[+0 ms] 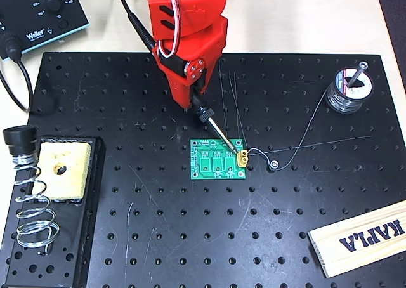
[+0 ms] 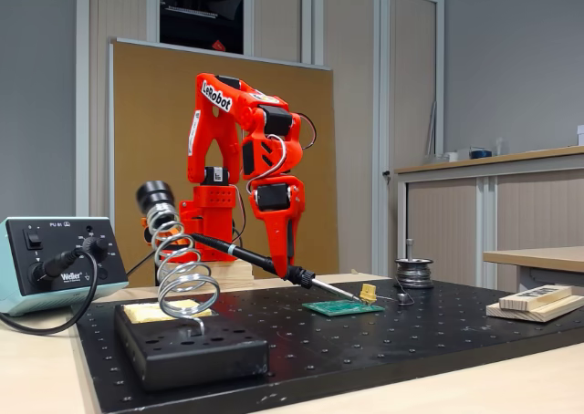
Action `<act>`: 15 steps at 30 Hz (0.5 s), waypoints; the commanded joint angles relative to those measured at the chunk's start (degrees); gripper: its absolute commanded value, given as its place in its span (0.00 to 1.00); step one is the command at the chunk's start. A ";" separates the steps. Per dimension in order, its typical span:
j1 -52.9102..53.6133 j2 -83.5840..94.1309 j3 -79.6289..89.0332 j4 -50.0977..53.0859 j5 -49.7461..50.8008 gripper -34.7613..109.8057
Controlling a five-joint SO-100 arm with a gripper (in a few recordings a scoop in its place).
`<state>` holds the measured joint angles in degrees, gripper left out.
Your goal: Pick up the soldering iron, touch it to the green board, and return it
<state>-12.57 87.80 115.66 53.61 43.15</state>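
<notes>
**Soldering iron tip held at the green board's connector**

The long slim black soldering iron (image 1: 212,124) with its thin silver tip is gripped by the red two-finger gripper (image 1: 193,104), whose fingers are closed around the handle. In the overhead view the tip is laid at the small yellow connector (image 1: 242,158) at the right edge of the small green rectangular circuit board (image 1: 219,159). In the fixed view the iron (image 2: 265,263) is seen slanting down to the right, its tip meeting the green board (image 2: 343,307) beside the connector (image 2: 368,293). The board is set flat near the middle of the large black perforated board (image 1: 190,237). The silver wire-coil stand (image 1: 33,205) is seen empty at the left, beside a yellow sponge (image 1: 62,169). A spool of solder wire (image 1: 349,90) is placed at the upper right, a wooden block (image 1: 361,237) at the lower right.
</notes>
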 commanded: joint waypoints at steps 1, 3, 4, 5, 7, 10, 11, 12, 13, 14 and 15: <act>-0.35 2.11 0.00 -0.44 -0.26 0.24; 0.53 3.34 1.05 -0.44 -1.05 0.24; 1.14 4.13 1.67 -0.44 -1.49 0.24; 1.76 4.83 2.11 -0.18 -2.02 0.24; 3.34 6.33 2.72 0.18 -3.60 0.24; 5.36 6.50 1.14 1.49 -6.24 0.24; 5.89 5.89 -0.09 2.11 -7.38 0.24; 6.33 5.01 -1.76 2.81 -8.35 0.24; 6.59 3.96 -3.52 3.52 -9.32 0.24; 6.68 2.81 -5.27 4.31 -10.02 0.24; 6.68 1.49 -7.21 5.10 -10.46 0.24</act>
<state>-5.62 89.21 114.26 56.43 33.66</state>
